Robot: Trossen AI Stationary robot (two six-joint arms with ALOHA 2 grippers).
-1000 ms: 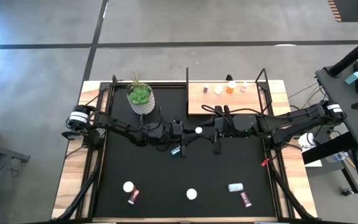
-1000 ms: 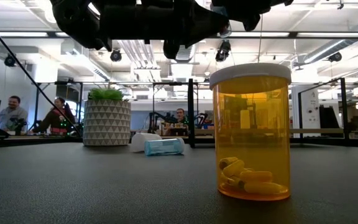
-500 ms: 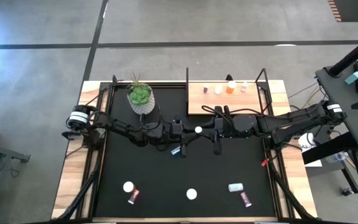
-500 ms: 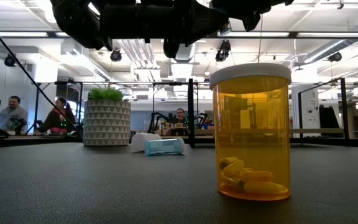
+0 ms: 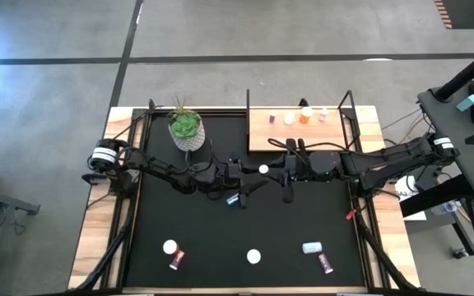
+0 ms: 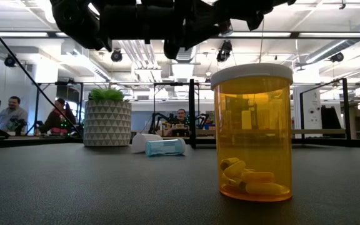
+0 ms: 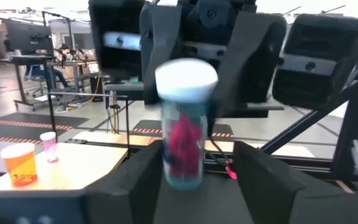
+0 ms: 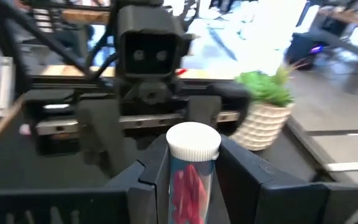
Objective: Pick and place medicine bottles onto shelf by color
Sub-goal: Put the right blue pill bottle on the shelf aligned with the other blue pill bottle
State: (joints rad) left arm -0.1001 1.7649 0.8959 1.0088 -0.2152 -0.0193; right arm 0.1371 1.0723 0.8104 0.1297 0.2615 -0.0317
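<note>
A clear bottle with a white cap (image 5: 262,170) and pink pills (image 8: 190,180) is held upright above the middle of the black mat, between the two arms. My right gripper (image 8: 191,186) comes from the table's right and is shut on it. My left gripper (image 7: 197,180) comes from the left. It is open, and its fingers stand on either side of the same bottle (image 7: 184,143) with a gap showing. The light-wood shelf (image 5: 299,136) at the far edge holds several small bottles, among them an orange one (image 5: 305,116) and a pink one (image 5: 323,114). My right gripper pinches the bottle's body (image 8: 174,180), below the white cap, between its two fingers. The fingers lie level and come from the table's right. The bottle stands upright, cap up, lifted clear of the mat.
A teal bottle (image 5: 232,199) lies on the mat below the grippers. Several bottles stand or lie near the front edge (image 5: 169,247) (image 5: 254,256) (image 5: 312,247) (image 5: 326,263). An orange bottle (image 6: 252,131) stands close to the low camera. A white pot with a green plant (image 5: 187,131) is at far left.
</note>
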